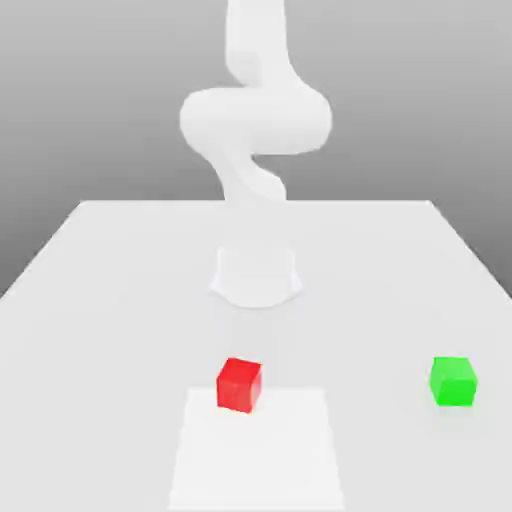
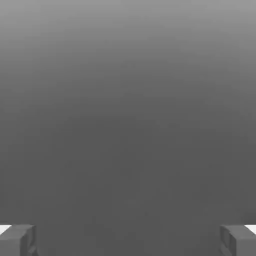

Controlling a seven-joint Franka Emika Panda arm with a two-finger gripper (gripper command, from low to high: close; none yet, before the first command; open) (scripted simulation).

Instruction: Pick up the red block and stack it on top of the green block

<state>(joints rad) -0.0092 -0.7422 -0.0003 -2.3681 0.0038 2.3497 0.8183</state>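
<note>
The red block (image 1: 239,384) is a small matte cube resting on the table (image 1: 100,300), near the front and a little toward the exterior view's left of centre. The green block (image 1: 453,381), a cube of the same size, sits apart from it toward the exterior view's right. In the hand view my gripper (image 2: 128,242) is open: its two grey fingertips (image 2: 17,240) stand far apart with nothing between them, and only plain grey background lies beyond. The white arm (image 1: 255,120) rises behind the blocks.
A lighter square patch (image 1: 258,450) marks the table's front; the red block stands at its far edge. The arm's round base (image 1: 256,275) sits mid-table behind the blocks. Table edges run along the back and both sides.
</note>
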